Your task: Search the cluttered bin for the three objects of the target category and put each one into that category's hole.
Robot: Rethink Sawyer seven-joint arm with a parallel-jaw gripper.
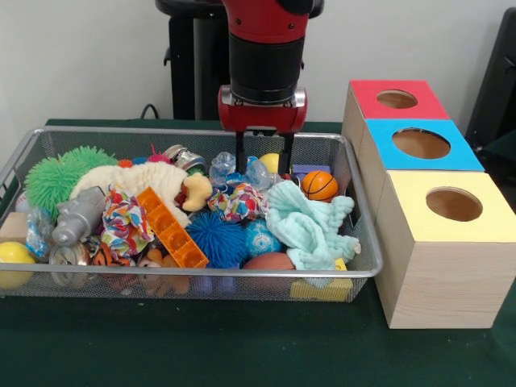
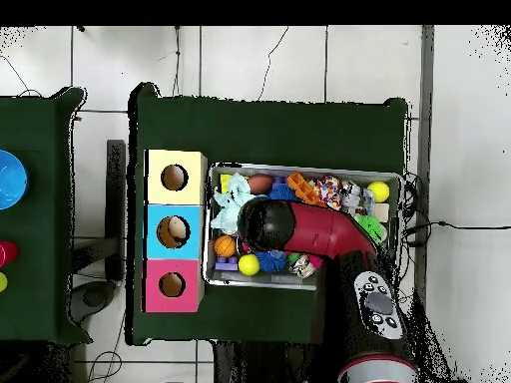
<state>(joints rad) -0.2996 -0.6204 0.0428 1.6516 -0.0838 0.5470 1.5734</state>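
The silver wire-mesh bin (image 1: 364, 242) sits on the green table and is full of toys; it also shows in the overhead view (image 2: 401, 214). One frilly multicoloured fabric ball (image 1: 238, 201) lies mid-bin. A second fabric ball (image 1: 122, 222) lies front left, also seen from overhead (image 2: 327, 190). A third does not show. My gripper (image 1: 263, 168) is open and empty, hanging over the bin's rear, just behind and above the middle fabric ball. In the overhead view the arm hides it. The yellow-topped box's hole (image 1: 454, 203) is right of the bin, and shows from overhead (image 2: 174, 178).
A blue-topped box (image 1: 379, 137) and a red-topped box (image 1: 363, 93) stand behind the yellow one. The bin also holds green spiky balls (image 1: 60, 173), a blue spiky ball (image 1: 216, 238), a mint cloth (image 1: 310, 226), an orange mini basketball (image 1: 320, 185) and an orange brick (image 1: 171, 228).
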